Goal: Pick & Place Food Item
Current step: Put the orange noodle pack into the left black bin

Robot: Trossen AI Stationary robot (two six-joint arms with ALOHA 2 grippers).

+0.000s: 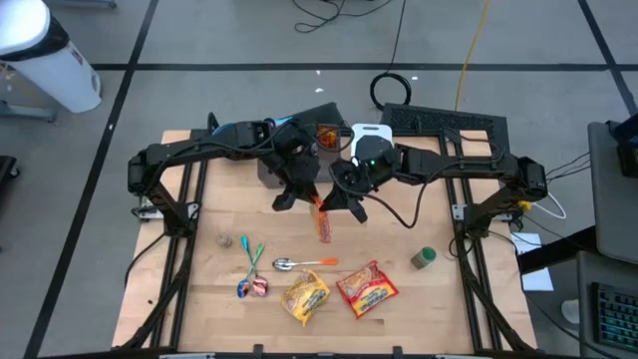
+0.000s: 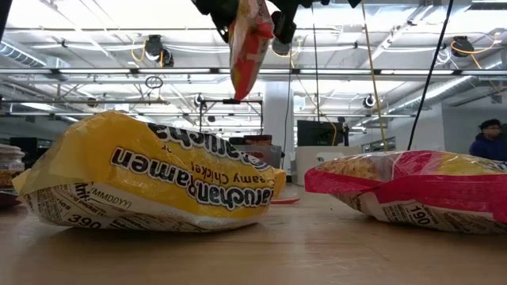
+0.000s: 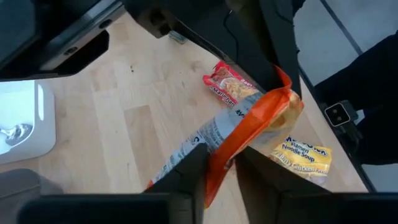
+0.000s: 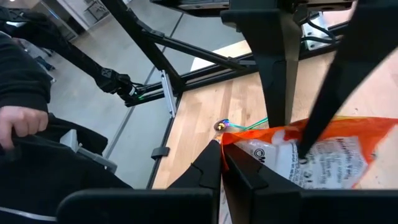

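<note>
- Orange snack packet, long and narrow, held clear of the table between both arms above its middle; hangs at the top of the low view.
- Packet's white panel carries dark print, too small to read in either wrist view.
- Left gripper closing on one end of the packet, fingers still slightly open around the wrapper.
- Right gripper pressed tight on the same end, fingers meeting at the orange edge.
- Yellow ramen pack on the near part of the table, upside down to the low camera: "Maruchan Ramen", "Creamy Chicken", and "390" near its edge; "Ramen Noodle Soup" legible from the left wrist.
- Red ramen pack just beside it, "190" printed on the white edge; seen side by side from above.
- Spoon with orange handle near the packs; two shiny spoons with coloured handles to one side.
- Small green-lidded jar well apart, toward the right arm's frame.
- White tray and a dark bin at the table's far edge.
- Light wooden table, planked, on a dark metal frame.
- Grey floor with dark taped lines, loose cables, white cylinder in one corner.
- Room behind: white ceiling trusses, hanging lamps, monitors; a person at the far side, another's hand near the right wrist camera.
</note>
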